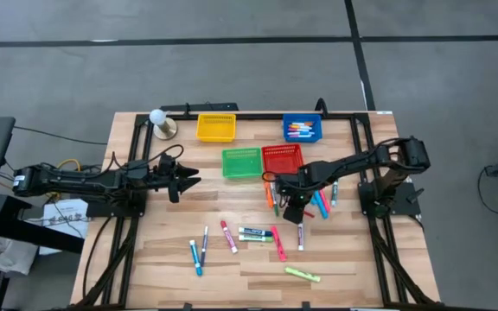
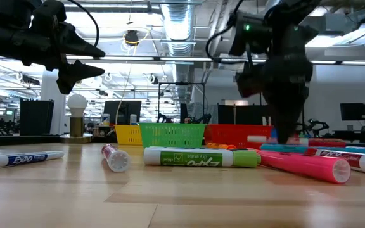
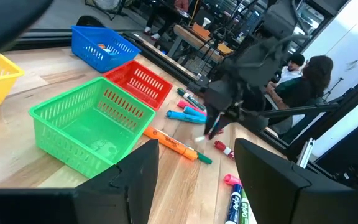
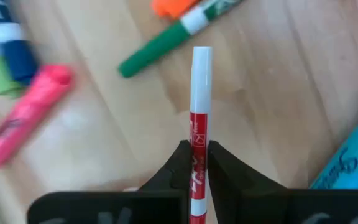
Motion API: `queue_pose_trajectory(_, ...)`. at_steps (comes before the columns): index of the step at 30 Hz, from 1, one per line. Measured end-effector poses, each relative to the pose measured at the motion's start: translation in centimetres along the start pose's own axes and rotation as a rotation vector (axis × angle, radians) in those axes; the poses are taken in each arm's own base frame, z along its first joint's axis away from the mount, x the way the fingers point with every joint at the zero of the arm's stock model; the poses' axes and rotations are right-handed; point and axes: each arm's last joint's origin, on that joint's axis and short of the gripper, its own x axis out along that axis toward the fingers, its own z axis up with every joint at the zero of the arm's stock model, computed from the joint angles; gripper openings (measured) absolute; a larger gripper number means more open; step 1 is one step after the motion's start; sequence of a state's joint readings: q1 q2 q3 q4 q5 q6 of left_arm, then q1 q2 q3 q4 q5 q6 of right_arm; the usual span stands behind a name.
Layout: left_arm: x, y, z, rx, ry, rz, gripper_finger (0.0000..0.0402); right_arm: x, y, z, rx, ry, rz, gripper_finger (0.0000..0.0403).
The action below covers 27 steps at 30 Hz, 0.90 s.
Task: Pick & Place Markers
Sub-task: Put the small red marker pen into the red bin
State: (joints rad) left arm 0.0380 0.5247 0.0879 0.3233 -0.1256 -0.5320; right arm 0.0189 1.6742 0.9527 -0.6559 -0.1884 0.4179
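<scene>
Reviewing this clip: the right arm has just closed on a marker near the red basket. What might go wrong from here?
The right gripper pinches the red-and-white marker with most of it sticking out past the fingertips, so it may pivot or slip on lifting. Blue markers and an orange-and-green marker lie close by and could get nudged. The red basket sits close, so the long end might catch its wall. The left gripper waits open over the table's left side.

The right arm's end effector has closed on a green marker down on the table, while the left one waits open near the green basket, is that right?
Not quite: the marker gripped by the right end effector is red and white, not green, as the right wrist view shows. The left end effector does wait open near the green basket.
</scene>
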Motion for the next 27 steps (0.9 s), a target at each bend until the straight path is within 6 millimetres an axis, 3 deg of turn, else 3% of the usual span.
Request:
queue_pose_trajectory(4, 0.0, 0.0, 0.0, 0.0, 0.0, 0.0, 0.0209, -2.1, 0.4, -0.2, 0.024, -0.059, 0.061, 0.0013)
queue_pose_trajectory(12, 0.0, 0.0, 0.0, 0.0, 0.0, 0.0, 0.0209, -8.7, 0.0, -1.3, 0.053, -0.296, 0.157, 0.0026)
queue_pose_trajectory(21, 0.0, 0.0, 0.0, 0.0, 0.0, 0.0, 0.0209, -15.8, -2.2, -1.4, 0.023, -0.741, 0.243, 0.0027)
queue_pose_trajectory(27, 0.0, 0.0, 0.0, 0.0, 0.0, 0.0, 0.0209, -18.2, -4.4, -1.0, -0.015, -0.922, 0.182, 0.0018)
